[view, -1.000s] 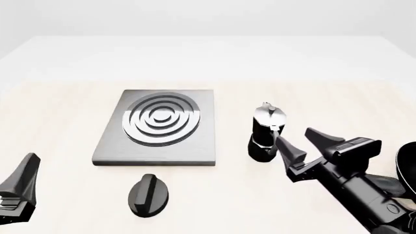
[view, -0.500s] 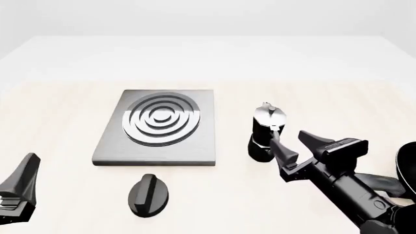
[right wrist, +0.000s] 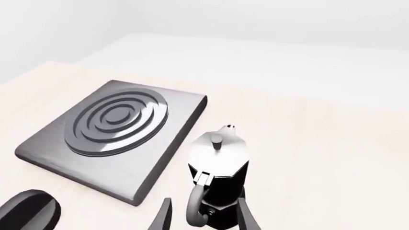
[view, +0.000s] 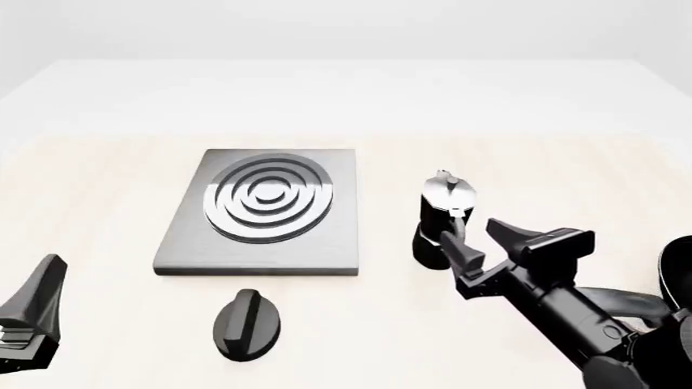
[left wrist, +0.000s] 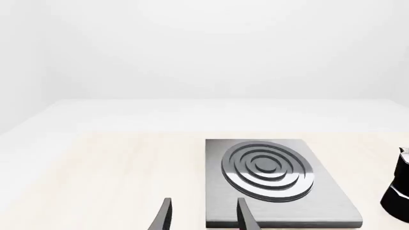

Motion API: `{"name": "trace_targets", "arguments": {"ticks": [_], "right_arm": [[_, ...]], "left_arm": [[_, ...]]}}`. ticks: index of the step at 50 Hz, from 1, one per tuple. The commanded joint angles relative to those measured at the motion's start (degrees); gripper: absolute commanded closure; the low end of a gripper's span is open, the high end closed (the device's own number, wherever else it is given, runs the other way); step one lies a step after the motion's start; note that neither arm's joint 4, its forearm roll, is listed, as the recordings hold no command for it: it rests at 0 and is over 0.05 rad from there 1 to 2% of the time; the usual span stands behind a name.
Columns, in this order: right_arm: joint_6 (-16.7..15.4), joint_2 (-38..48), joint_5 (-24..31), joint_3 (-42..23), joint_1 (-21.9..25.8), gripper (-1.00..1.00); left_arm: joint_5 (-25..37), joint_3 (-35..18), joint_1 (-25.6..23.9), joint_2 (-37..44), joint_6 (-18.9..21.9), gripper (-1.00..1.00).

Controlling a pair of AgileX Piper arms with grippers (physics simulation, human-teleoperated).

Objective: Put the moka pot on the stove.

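Your right end effector [view: 487, 241] is spread wide at the handle of the moka pot [view: 442, 220], which stands on the bench [view: 97, 178] right of the stove [view: 262, 211]. Black knob [view: 246, 323] sits before the stove. Left end effector [left wrist: 202, 215] is parked open, well apart.

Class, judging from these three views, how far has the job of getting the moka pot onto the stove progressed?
Done: nothing yet; the moka pot stands on the table, right of the stove, whose burner rings are bare.
In hand: the right gripper is open beside the pot's handle, its fingertips either side of the handle in the right wrist view, not closed. The left gripper is open, apart.
Left: grasp, lift, carry left, set down.
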Motion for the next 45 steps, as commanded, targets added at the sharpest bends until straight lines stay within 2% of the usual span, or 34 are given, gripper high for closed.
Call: {"name": "trace_targets", "arguments": {"ticks": [1, 45], "right_arm": [[0.3, 2.44, -0.3, -1.25, 0.06, -1.0], [2.48, 8.19, -0.38, -3.76, 0.82, -1.0]], "left_arm": [[0.0, 0.0, 0.0, 0.0, 0.0, -1.0], [0.0, 0.0, 0.0, 0.0, 0.0, -1.0]]}}
